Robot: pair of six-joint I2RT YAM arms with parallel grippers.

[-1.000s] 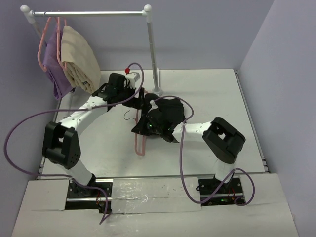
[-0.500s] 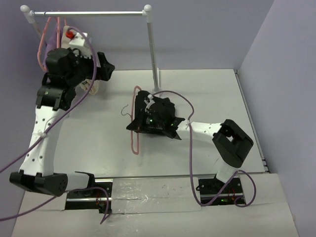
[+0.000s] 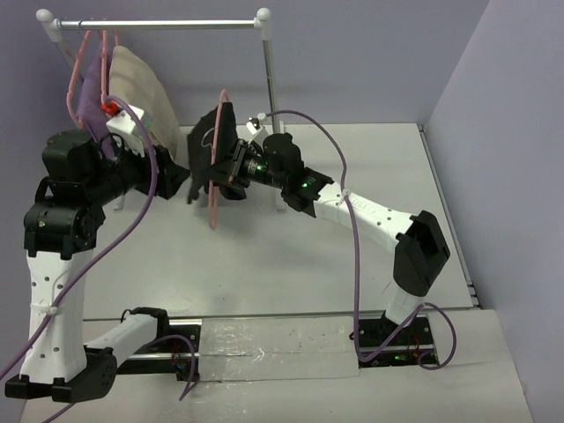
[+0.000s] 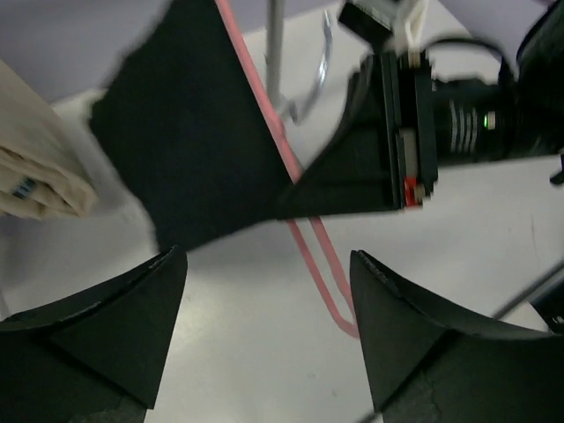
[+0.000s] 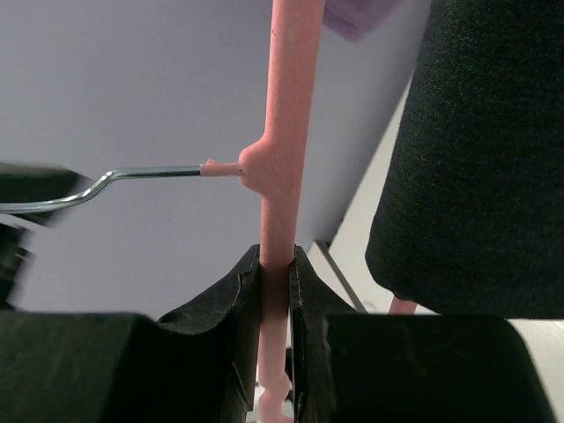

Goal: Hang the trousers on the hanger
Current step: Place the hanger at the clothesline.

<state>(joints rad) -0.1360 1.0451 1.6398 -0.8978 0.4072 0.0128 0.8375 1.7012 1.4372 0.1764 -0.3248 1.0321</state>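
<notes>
Three garments are showing: one pair of long black fabric trousers [image 3: 204, 145], one folded beige cloth garment [image 3: 137, 84] and one purple cloth garment [image 3: 88, 104]. Three thin pink triangular hangers are showing too: the trousers' hanger [image 3: 214, 204], the purple garment's hanger [image 3: 72, 84] and the beige garment's hanger [image 3: 106, 62]. One silver metal clothes rail [image 3: 159, 25] is standing on one white table [image 3: 370, 238]. Two white-and-black robot arms are reaching over it, making two black two-finger grippers: the left gripper [image 4: 264, 291] and the right gripper [image 5: 275, 273].
</notes>
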